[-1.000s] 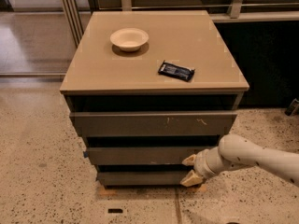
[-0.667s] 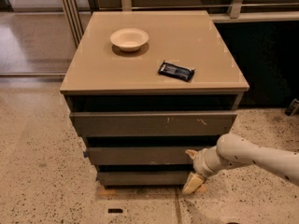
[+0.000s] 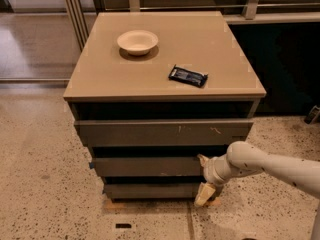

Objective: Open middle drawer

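Observation:
The middle drawer [image 3: 150, 166] is a plain grey-brown front with a small blue tab [image 3: 91, 165] at its left end. It sits between the scratched top drawer [image 3: 160, 132] and the narrow bottom drawer [image 3: 150, 190], and juts out slightly less than the top one. My gripper [image 3: 202, 178] is at the middle drawer's right end, on a white arm [image 3: 270, 164] coming from the right. It is open: the upper fingertip [image 3: 202, 159] is by the drawer's top edge and the lower fingertip [image 3: 203, 195] is down by the bottom drawer.
The cabinet top [image 3: 210, 49] holds a pale bowl [image 3: 137, 41] and a dark snack packet [image 3: 188, 76]. Speckled floor [image 3: 45, 184] surrounds the cabinet. A dark counter base [image 3: 285, 69] stands to the right, and metal rails [image 3: 75, 14] stand behind on the left.
The fingers have spread wider apart at the drawer's right end: the upper one moved up and the lower one dropped. The drawers have not visibly moved.

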Tool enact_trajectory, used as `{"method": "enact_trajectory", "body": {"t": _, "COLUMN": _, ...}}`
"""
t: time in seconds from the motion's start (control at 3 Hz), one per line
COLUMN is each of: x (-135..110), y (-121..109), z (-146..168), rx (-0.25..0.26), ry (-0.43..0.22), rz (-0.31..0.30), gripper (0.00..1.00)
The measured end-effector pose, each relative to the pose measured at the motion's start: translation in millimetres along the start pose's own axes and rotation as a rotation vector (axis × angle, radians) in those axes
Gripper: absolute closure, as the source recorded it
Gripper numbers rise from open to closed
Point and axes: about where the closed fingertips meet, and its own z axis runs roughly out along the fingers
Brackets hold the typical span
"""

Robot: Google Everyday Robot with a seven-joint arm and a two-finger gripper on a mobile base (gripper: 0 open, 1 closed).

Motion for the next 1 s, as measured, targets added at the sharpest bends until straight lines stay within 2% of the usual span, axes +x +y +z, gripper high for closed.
{"method": "enact_trajectory", "body": {"t": 1.0, "x": -4.2, "y": -8.9, "z": 3.4, "rx": -0.003, "ry": -0.005, "rz": -0.016, "gripper": 0.0}}
